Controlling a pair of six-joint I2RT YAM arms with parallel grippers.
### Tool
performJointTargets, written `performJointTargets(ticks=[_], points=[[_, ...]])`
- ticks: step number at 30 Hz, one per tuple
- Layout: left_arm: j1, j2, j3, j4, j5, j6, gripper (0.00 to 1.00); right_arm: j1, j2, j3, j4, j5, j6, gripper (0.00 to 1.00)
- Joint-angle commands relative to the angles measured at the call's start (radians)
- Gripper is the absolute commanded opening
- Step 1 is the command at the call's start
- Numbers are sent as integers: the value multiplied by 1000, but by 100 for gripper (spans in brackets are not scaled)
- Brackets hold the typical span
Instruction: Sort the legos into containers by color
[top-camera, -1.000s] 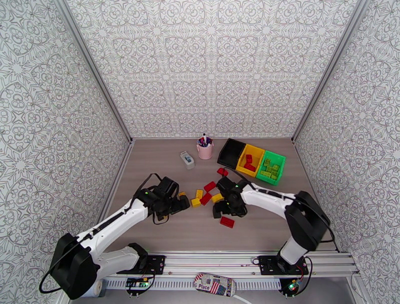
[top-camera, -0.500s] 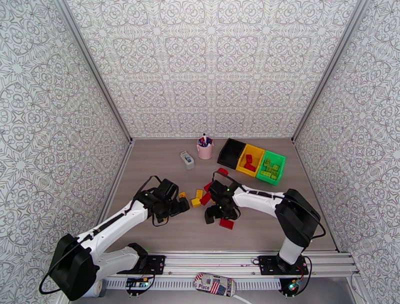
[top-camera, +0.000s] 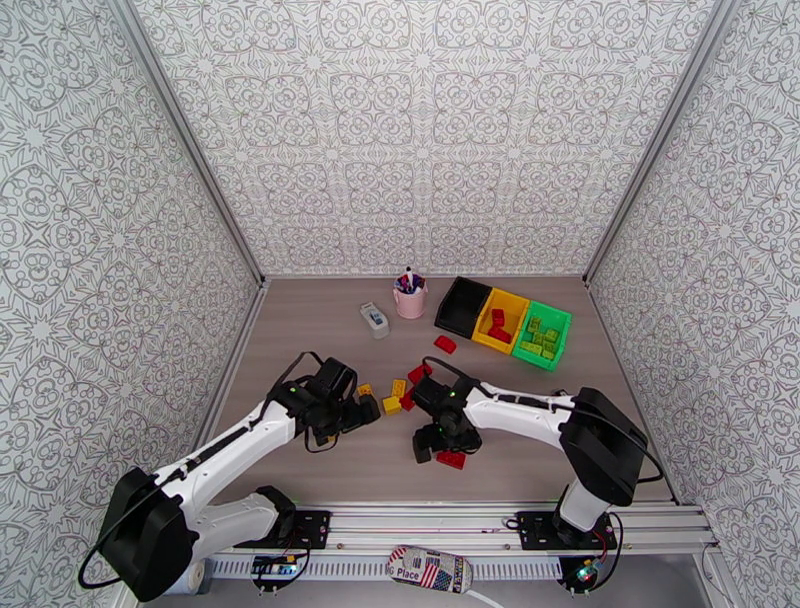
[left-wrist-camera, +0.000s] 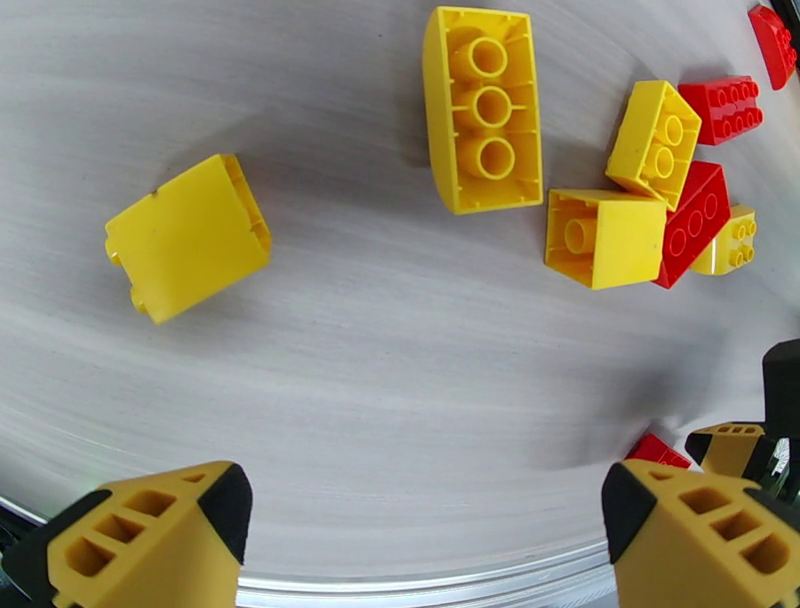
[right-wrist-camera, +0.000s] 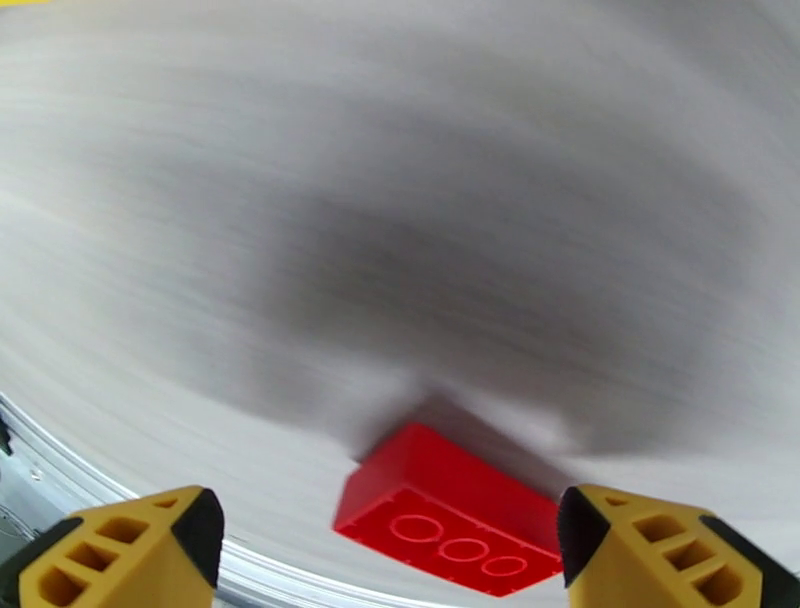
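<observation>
Right arm (top-camera: 520, 405) swung in toward the front rail (top-camera: 450, 527); left arm (top-camera: 240, 440) unchanged.
Right gripper (right-wrist-camera: 390, 545), jaws spread, hovers over a lone red brick (right-wrist-camera: 450, 520). Left gripper (left-wrist-camera: 420, 520), spread and empty, hangs over loose yellow and red bricks (left-wrist-camera: 485, 105). Three joined bins (top-camera: 462, 305) stand far right, red and green bricks inside.

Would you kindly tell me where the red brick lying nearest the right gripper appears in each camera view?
Top external: the red brick lies on the table, just nearer than the open right gripper.
Right wrist: low centre, between that gripper's two fingertips.
Left wrist: probably the red sliver at the lower right, partly hidden.
Shared landmark: the metal rail along the table's near edge.
</observation>
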Motion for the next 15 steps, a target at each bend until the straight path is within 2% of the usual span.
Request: performJointTargets(ticks=[1, 4, 15], points=[[4, -17, -17, 17, 15, -20, 98, 24, -20, -25, -36, 29, 10, 93], [2, -22, -28, 25, 17, -27, 98, 45, -21, -26, -35, 24, 20, 92], [-6, -12, -42, 48, 27, -40, 98, 113, 23, 1, -25, 32, 88, 76]])
